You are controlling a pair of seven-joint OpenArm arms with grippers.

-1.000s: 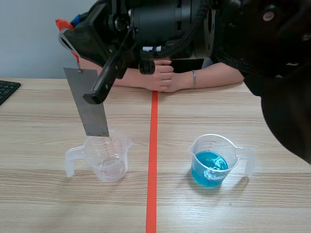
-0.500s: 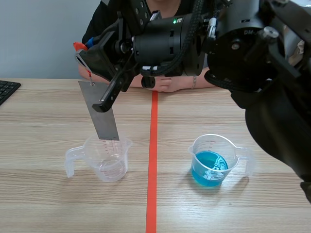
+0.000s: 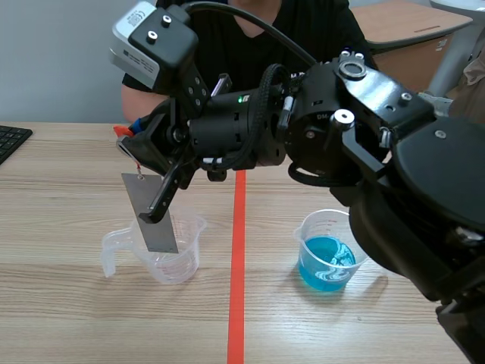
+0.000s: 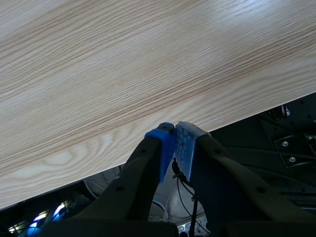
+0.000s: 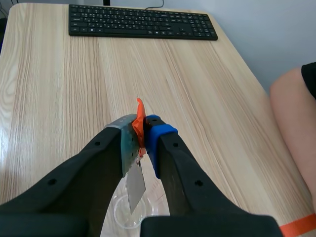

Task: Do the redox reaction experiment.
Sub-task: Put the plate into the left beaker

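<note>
A grey metal strip (image 3: pixel 151 216) hangs by a thin wire from an orange tag (image 3: pixel 123 130). My right gripper (image 3: pixel 130 142), reaching across from the right, is shut on that tag (image 5: pixel 140 123). The strip's lower end dips inside the empty clear measuring cup (image 3: pixel 186 258) left of the tape line. In the right wrist view the strip (image 5: pixel 136 190) dangles under the gripper (image 5: pixel 141 134) into the cup (image 5: pixel 121 215). A second clear cup with blue liquid (image 3: pixel 327 262) stands to the right. My left gripper (image 4: pixel 173 134) is shut on nothing, over the table's edge; the scene view does not show it.
A person in black (image 3: pixel 250 45) sits across the table, one forearm (image 5: pixel 296 113) resting on it. A black keyboard (image 3: pixel 11 140) lies at the far left edge, and the same keyboard (image 5: pixel 140 22) shows ahead of the right gripper. An orange tape line (image 3: pixel 236 303) runs down the middle.
The right arm has come down and shifted slightly right, lowering the strip from above the empty cup until its lower end is inside it. Both cups stay put.
</note>
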